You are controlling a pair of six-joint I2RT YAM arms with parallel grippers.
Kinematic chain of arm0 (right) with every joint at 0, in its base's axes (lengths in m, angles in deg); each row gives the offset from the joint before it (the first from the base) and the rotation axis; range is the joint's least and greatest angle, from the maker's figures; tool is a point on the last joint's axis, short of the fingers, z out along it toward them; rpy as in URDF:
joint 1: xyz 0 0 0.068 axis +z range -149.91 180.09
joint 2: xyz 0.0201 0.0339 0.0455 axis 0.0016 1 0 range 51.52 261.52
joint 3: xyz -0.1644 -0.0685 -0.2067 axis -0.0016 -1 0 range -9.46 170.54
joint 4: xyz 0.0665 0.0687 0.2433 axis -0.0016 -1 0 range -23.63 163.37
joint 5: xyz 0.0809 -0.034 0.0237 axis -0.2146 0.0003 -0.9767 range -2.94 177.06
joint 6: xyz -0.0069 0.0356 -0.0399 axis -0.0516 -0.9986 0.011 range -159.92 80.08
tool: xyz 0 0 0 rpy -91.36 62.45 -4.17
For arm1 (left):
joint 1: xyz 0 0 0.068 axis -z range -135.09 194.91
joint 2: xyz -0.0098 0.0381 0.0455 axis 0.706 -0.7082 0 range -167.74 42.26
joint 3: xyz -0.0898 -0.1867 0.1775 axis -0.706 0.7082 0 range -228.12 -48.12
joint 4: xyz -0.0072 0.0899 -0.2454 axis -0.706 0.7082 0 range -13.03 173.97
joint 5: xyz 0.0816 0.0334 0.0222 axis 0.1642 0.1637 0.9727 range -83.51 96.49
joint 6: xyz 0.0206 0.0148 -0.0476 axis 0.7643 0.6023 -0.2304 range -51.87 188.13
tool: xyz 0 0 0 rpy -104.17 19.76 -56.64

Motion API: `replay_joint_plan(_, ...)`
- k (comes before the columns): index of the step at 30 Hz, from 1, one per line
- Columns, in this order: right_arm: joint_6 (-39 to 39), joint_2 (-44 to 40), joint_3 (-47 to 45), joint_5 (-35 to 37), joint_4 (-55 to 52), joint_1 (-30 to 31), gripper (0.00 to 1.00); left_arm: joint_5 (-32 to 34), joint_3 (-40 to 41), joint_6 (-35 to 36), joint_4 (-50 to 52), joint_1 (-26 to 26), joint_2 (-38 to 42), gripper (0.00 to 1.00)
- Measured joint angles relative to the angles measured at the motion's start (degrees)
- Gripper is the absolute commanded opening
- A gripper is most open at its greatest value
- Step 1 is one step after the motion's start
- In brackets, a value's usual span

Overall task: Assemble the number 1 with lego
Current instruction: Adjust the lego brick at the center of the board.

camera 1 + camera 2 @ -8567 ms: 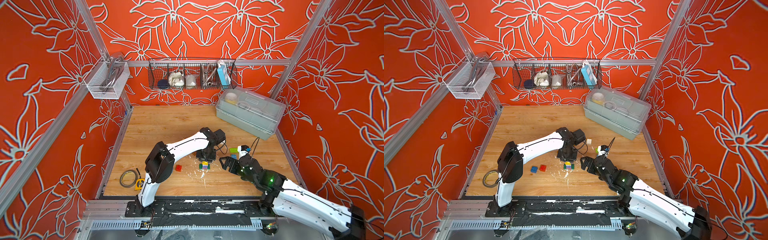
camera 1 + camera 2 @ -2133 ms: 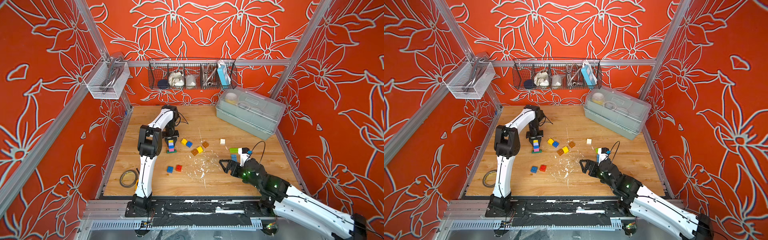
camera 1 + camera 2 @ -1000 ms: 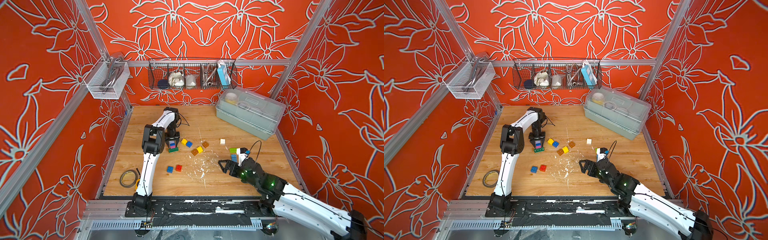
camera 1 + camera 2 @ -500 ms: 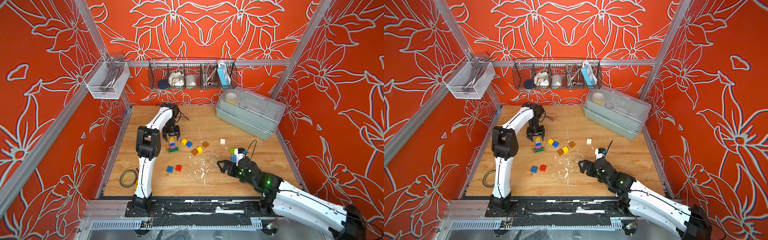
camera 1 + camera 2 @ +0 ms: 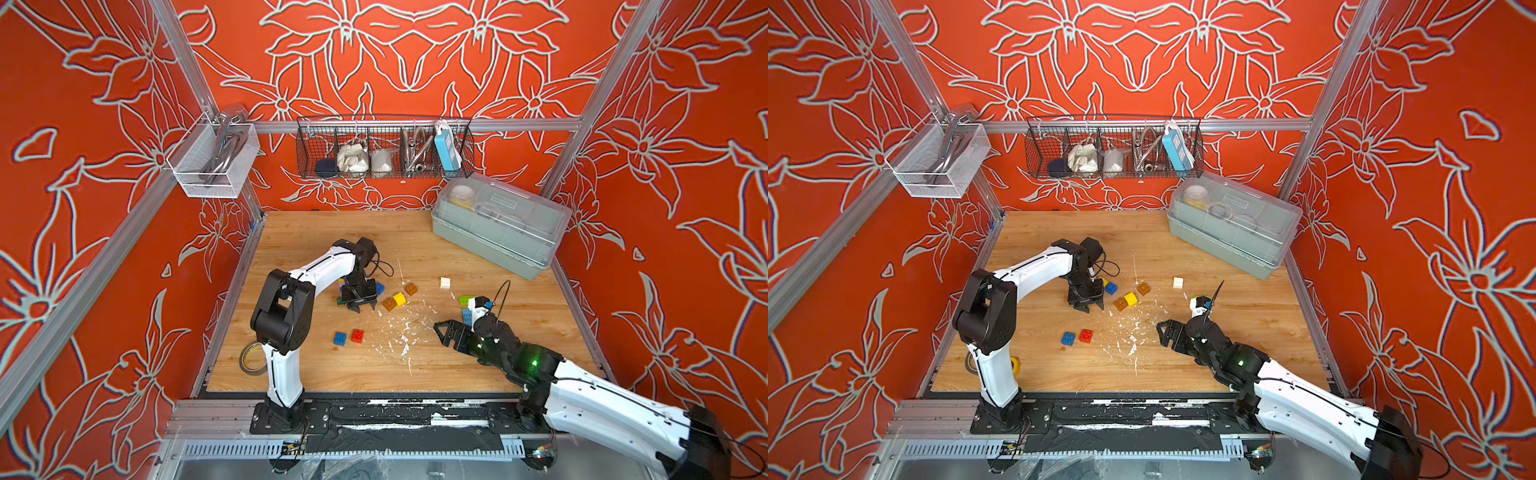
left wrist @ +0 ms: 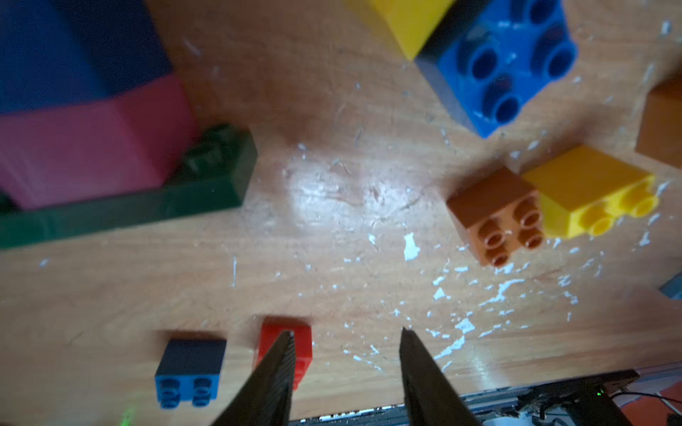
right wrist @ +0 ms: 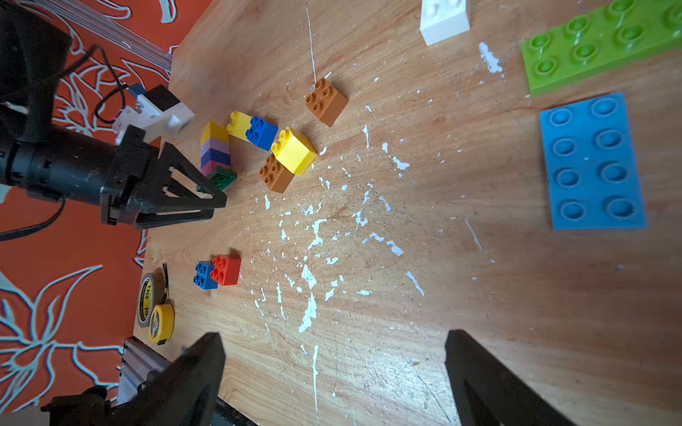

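A short lego stack [image 7: 216,151] of yellow, lilac, blue and pink bricks sits on a dark green plate [image 6: 206,184]. My left gripper [image 5: 359,305] [image 6: 347,333] hangs open just in front of it, over bare wood, holding nothing. Loose bricks lie close by: blue [image 5: 379,288], yellow [image 5: 399,298], two brown ones [image 5: 389,304] [image 5: 410,288], white [image 5: 445,282], and a red [image 5: 357,336] and blue [image 5: 340,338] pair nearer the front. My right gripper [image 5: 446,332] [image 7: 332,335] is wide open and empty beside the lime plate [image 7: 601,48] and light blue plate [image 7: 594,162].
White flecks [image 5: 401,332] litter the wood between the arms. A tape roll [image 5: 252,358] and a yellow tape measure [image 5: 1014,363] lie at the front left. A grey lidded box [image 5: 498,232] stands at the back right, under a wire basket [image 5: 384,147].
My left gripper has come from behind the stack to its front side, with its jaws narrower than half a second ago. The right arm has barely moved.
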Motion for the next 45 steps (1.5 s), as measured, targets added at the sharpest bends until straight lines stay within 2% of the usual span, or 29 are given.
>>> replay_joint_plan(3, -0.22, -0.2, 0.0, 0.04, -0.28, 0.0, 0.98, -0.48, 0.7, 0.57, -2.89, -1.53, -1.46, 0.3)
replay_joint_plan(8, -0.33, -0.33, 0.0, 0.07, -0.44, 0.0, 0.98, 0.42, 2.71, 2.38, -4.85, -6.36, -1.97, 0.25)
replay_joint_plan(13, -0.33, 0.02, 0.0, 0.07, -0.44, 0.0, 0.98, 2.4, 3.8, 4.85, -4.92, -11.39, -1.95, 0.24)
replay_joint_plan(20, -0.31, 0.46, 0.0, 0.07, -0.44, 0.0, 0.98, 3.34, 4.02, 7.21, -4.85, -12.26, -1.42, 0.23)
replay_joint_plan(23, -0.26, 0.66, 0.09, 0.07, -0.5, 0.0, 0.98, 2.56, 5.99, 7.3, -4.87, -12.11, 1.64, 0.23)
replay_joint_plan(26, 0.09, 1.46, 1.07, 0.02, -0.74, 0.0, 0.98, 2.01, 9.05, 6.88, -4.57, -11.61, 8.2, 0.26)
replay_joint_plan(29, 0.7, 3.98, 3.34, -0.39, -1.33, 0.0, 0.97, 1.66, 12.57, 6.32, -3.72, -11.04, 18.49, 0.34)
replay_joint_plan(32, 1.84, 8.68, 6.78, -1.42, -2.51, 0.13, 0.92, 2.1, 16.0, 5.77, -2.21, -10.86, 29.97, 0.44)
replay_joint_plan(38, 4.52, 23.26, 19.87, -2.21, -10.1, 2.4, 0.86, 2.97, 19.56, 5.81, 1.16, -10.86, 51.93, 0.78)
replay_joint_plan(40, 5.62, 28.04, 24.81, -2.16, -12.79, 2.91, 0.85, 3.08, 19.54, 6.51, 1.68, -10.86, 57.07, 0.99)
replay_joint_plan(45, 8.04, 36.3, 32.98, -0.96, -18.01, 3.02, 0.84, 2.54, 19.5, 8.2, 2.89, -10.86, 64.74, 0.99)
